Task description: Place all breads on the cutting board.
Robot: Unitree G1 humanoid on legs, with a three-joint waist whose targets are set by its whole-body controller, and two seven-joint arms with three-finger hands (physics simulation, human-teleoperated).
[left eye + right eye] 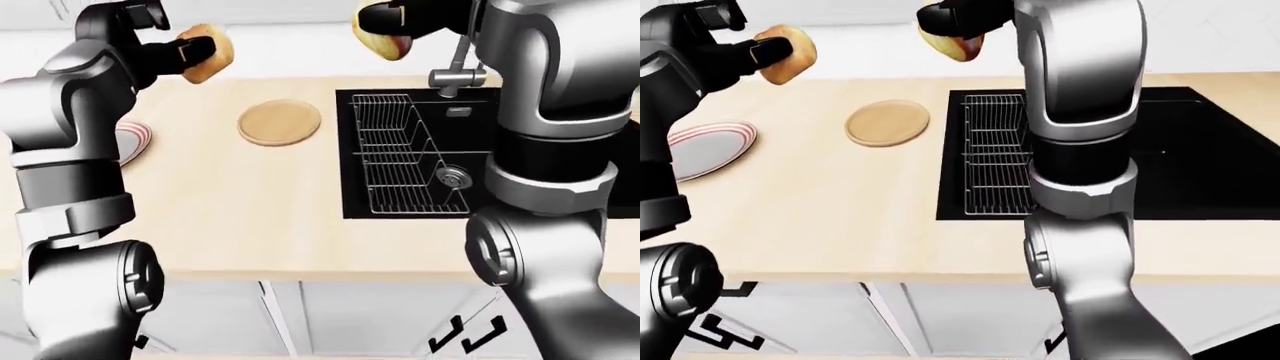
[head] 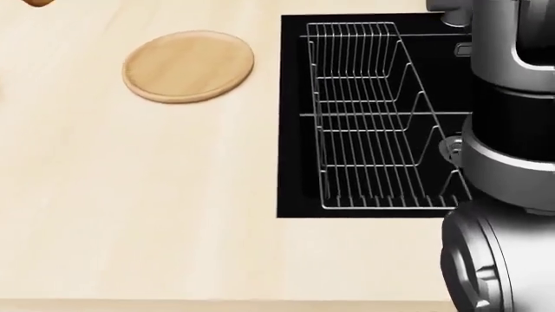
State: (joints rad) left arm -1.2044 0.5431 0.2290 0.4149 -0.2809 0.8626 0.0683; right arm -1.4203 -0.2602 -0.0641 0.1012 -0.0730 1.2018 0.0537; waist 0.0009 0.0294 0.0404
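My left robot hand [image 1: 170, 51] grips one bread roll [image 1: 208, 52], my right robot hand [image 1: 385, 16] another bread piece [image 1: 385, 43]; the round cutting board [image 1: 280, 122] lies below, between them, nearer the left.

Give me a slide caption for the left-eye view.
Both hands hold bread above the counter, round cutting board bare below.

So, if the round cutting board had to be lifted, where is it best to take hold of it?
The cutting board lies flat on the counter, a thin disc with a raised rim. Probably best to pinch the rim at the edge toward the view's bottom, coming in low from there, since no handle shows.
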